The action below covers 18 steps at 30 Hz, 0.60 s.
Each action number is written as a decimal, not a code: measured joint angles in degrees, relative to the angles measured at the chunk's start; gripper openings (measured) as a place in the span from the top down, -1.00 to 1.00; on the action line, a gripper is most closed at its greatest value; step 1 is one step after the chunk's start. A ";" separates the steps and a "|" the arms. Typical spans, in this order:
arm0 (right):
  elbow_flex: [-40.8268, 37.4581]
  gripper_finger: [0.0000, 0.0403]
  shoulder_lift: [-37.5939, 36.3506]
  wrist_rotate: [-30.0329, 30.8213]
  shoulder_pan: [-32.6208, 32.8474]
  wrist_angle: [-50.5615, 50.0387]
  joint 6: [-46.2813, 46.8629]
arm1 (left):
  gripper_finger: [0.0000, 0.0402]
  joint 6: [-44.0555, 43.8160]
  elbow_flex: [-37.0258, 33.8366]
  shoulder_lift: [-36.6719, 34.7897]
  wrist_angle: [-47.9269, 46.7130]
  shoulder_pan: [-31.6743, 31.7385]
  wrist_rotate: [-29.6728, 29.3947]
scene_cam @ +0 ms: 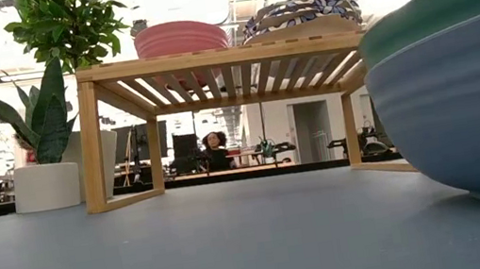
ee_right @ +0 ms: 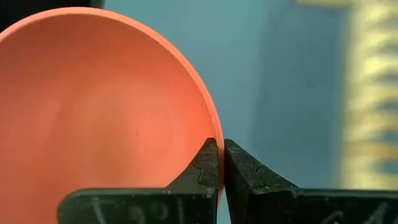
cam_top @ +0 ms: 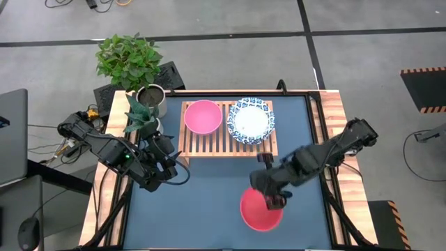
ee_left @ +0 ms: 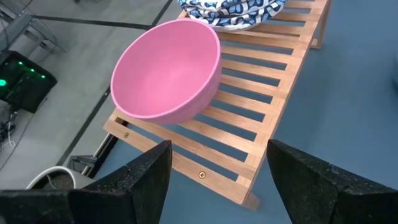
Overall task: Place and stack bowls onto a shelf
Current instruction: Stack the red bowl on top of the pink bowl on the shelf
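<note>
The light-wood shelf stands at the table's far middle. A pink bowl sits on its left half and a stack of white bowls with blue patterned rims on its right half. My right gripper is shut on a pink-red bowl near the table's near middle. My left gripper is open and empty, near the shelf's left near corner; its wrist view looks at the pink bowl and the slats. My right gripper pinches the pink-red bowl's rim between its two fingers, one finger inside the bowl and one outside. The hold is on the rim's side toward the shelf. I cannot tell whether the bowl rests on the table.
A leafy plant in a metal pot and a spiky plant in a white pot stand at the far left, beside the shelf. In the low view a blue bowl with a green bowl inside it stands close to the camera.
</note>
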 joint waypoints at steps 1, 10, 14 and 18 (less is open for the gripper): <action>2.44 0.87 0.00 0.93 -1.21 -1.41 -2.11 | -0.25 0.00 0.00 0.00 -0.09 0.00 0.04; 19.56 0.87 -0.04 5.35 -21.25 0.73 -20.77 | -0.25 0.00 0.00 0.00 -0.52 0.00 0.28; 20.68 0.87 -0.04 -0.49 -31.22 7.43 -23.55 | -0.25 0.02 0.00 0.00 -0.64 0.00 0.31; 20.81 0.87 1.11 -9.11 -38.45 14.92 -23.93 | -0.25 0.44 0.00 0.00 -1.60 0.00 0.31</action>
